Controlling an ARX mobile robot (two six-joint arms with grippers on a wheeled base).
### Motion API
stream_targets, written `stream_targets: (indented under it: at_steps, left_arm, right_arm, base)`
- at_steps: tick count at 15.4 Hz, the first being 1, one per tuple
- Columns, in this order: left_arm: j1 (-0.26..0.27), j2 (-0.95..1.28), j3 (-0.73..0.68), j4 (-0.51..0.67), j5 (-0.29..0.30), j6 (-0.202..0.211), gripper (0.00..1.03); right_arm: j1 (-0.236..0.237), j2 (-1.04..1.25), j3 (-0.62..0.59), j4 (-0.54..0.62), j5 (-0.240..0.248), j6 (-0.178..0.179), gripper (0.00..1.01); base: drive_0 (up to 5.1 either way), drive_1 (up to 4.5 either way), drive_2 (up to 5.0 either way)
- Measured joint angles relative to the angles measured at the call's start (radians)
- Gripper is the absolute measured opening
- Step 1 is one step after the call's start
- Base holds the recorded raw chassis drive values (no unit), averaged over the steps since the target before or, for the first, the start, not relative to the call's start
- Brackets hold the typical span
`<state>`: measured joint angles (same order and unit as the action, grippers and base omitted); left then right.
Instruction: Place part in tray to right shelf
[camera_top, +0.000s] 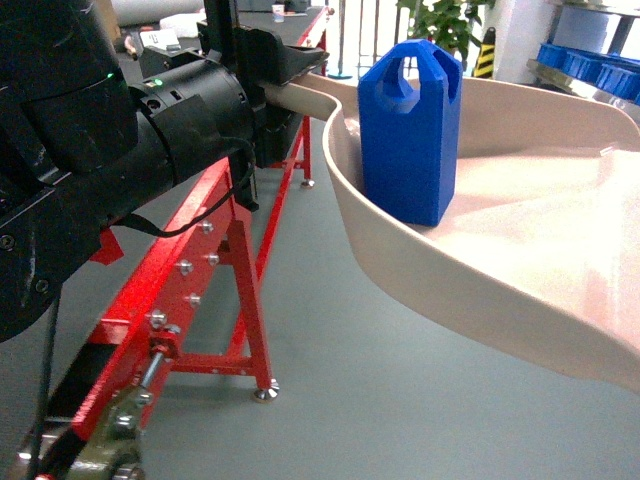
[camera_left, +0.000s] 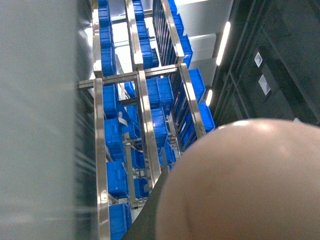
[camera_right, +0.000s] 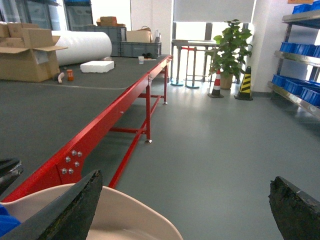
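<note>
The part stands upright in the tray. Left pincer grips the tray handle. Right pincer is spread, holding nothing.

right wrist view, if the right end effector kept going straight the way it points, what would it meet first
The way looks free at first: the open right end effector points past the tray rim over bare grey floor. Far off stand a potted plant and traffic cones, though depth is unclear.
</note>
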<state>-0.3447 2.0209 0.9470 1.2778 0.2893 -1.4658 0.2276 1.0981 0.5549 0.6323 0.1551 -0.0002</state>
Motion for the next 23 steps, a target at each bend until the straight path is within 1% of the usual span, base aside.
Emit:
stream_targets:
  at_steps: [21, 23]
  left_arm:
    - [-0.001, 0.001, 0.0, -0.004, -0.001, 0.001, 0.12]
    - [-0.002, 0.001, 0.0, 0.003, -0.002, 0.0, 0.12]
  right_arm:
    - [0.0, 0.0, 0.0, 0.002, 0.001, 0.0, 0.98]
    - [0.0, 0.0, 0.0, 0.004, 0.001, 0.0, 0.98]
  base:
    - [5.0, -2.39, -2.4]
    - [0.0, 0.0, 0.0]
